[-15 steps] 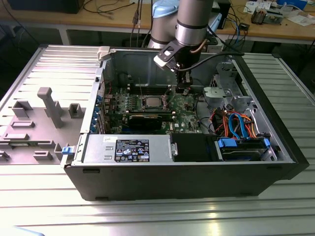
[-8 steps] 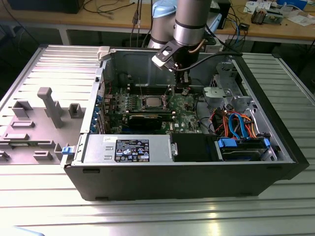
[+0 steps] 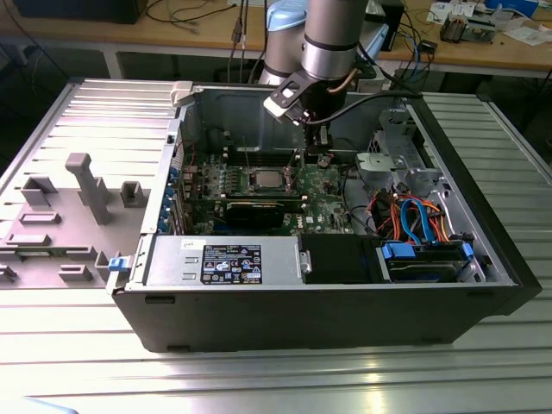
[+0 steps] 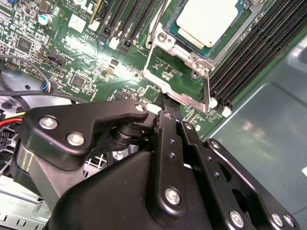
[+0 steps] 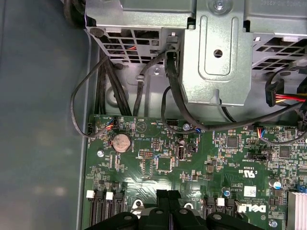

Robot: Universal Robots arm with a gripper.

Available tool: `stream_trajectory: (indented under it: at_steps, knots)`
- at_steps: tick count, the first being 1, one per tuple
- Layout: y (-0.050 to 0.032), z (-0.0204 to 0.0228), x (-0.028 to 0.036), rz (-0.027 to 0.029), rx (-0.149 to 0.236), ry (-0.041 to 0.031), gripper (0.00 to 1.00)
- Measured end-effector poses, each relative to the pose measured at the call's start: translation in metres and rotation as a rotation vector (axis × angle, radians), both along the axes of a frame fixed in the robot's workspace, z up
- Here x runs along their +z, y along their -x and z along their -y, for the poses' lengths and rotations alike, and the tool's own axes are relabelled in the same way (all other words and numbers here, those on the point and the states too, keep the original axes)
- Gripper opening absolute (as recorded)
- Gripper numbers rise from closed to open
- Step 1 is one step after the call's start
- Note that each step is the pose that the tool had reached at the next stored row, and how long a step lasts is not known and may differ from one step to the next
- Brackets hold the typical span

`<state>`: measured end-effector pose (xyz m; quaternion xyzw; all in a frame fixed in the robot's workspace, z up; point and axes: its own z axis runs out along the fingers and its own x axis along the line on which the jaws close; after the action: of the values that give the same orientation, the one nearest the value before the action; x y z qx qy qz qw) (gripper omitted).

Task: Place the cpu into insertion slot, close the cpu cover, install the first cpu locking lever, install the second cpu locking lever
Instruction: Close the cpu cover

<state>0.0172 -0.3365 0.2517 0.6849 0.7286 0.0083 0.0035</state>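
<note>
Exterior view
- Carrier: an open computer case (image 3: 345,310) lies on its side, and the green motherboard (image 3: 328,185) sits flat on its floor.
- Cpu: the cpu (image 3: 266,179) sits with its silver top up in the insertion slot (image 3: 285,181), around the middle of the board.
- Gripper: the gripper (image 3: 321,153) hangs point-down over the board, near the slot and on the side toward the exterior view's right.
- Bearing: the chip lies from the fingertips toward the exterior view's left, low along the board.

Second wrist view
- Cpu: the cpu (image 4: 208,21) is seated flat inside the silver rim of the insertion slot (image 4: 165,33), with long black memory slots (image 4: 249,52) along one side.
- Cover: the cpu cover (image 4: 206,88) appears to be raised off the chip. Its window frame stands between the fingertips and the slot, and green board shows through the window.
- Gripper: the gripper (image 4: 168,114) has its two black fingers drawn together. The tips are just beside the nearer edge of the cover, and I cannot tell whether they touch it.

First wrist view
- Gripper: the gripper (image 5: 169,195) has its tips side by side with no real gap, poised over the motherboard (image 5: 192,158).
- Beyond the tips: a coin cell (image 5: 121,142), black cables and a metal drive cage (image 5: 216,57) sit at the far edge of the board.
</note>
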Motion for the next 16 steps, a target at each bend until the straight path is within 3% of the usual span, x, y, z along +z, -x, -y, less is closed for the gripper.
stream_trajectory:
  at_steps: [16]
  knots:
    - [0.0053, 0.0, -0.0004, -0.0004, 0.0, 0.0001, 0.11]
